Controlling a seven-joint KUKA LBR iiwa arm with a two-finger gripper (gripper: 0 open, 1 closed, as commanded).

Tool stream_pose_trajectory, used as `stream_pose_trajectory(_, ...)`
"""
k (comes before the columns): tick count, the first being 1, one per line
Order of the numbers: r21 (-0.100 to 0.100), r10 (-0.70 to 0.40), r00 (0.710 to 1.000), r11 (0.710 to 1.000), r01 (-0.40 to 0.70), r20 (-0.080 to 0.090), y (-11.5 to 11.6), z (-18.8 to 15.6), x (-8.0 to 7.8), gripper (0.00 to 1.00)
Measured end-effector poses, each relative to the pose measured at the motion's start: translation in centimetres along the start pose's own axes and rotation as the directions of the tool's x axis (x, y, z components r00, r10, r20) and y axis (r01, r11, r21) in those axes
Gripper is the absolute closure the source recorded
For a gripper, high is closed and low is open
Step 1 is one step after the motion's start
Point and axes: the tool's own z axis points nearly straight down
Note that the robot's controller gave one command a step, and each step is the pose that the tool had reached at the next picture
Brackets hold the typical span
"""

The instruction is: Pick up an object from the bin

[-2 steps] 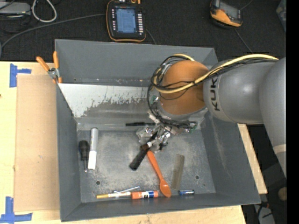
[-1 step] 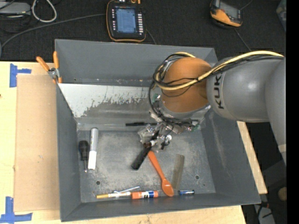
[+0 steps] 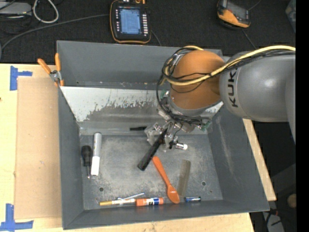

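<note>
My gripper (image 3: 164, 135) hangs low over the back middle of the bin floor, under the arm's orange cover. A black stick-shaped tool (image 3: 148, 157) lies slanted, with its upper end right beneath the gripper and its lower end pointing front-left. Whether it is gripped cannot be made out. An orange plastic spoon (image 3: 165, 179) lies just in front of the gripper, its bowl towards the front wall. A grey flat stick (image 3: 184, 176) rests beside the spoon on the right.
A white marker (image 3: 95, 153) and a small black piece (image 3: 86, 155) lie at the left. Along the front wall lie a thin pencil (image 3: 120, 201), an orange tube (image 3: 150, 202) and a small battery (image 3: 192, 199). A thin black rod (image 3: 137, 128) rests by the back slope.
</note>
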Motion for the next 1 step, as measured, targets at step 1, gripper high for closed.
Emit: stream_pose_trajectory(1, 0.0, 0.001, 1.0, 1.0, -0.001, 0.0, 0.03, -1.24, -0.03, 1.0)
